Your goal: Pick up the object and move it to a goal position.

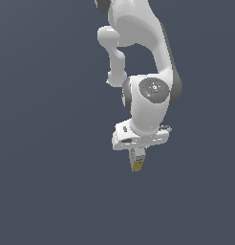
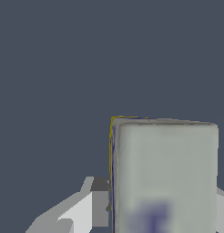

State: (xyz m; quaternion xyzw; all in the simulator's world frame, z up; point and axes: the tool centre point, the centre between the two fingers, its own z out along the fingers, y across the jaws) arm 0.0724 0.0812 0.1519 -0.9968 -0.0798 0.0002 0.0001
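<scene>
The object [image 1: 137, 161] is a small off-white box with a yellow lower end, hanging upright under the white arm in the exterior view. My gripper [image 1: 138, 157] is shut on it, with the yellow end poking out below the fingers. In the wrist view the object [image 2: 165, 175] fills much of the picture as a pale grey face with a thin yellow edge and a blurred bluish mark. One grey fingertip [image 2: 99, 201] presses against its side; the other finger is mostly hidden behind the box.
The white arm [image 1: 148, 91] comes down from the top of the exterior view. Behind everything is a plain dark blue-grey surface [image 1: 43, 143], with no other objects or edges in sight.
</scene>
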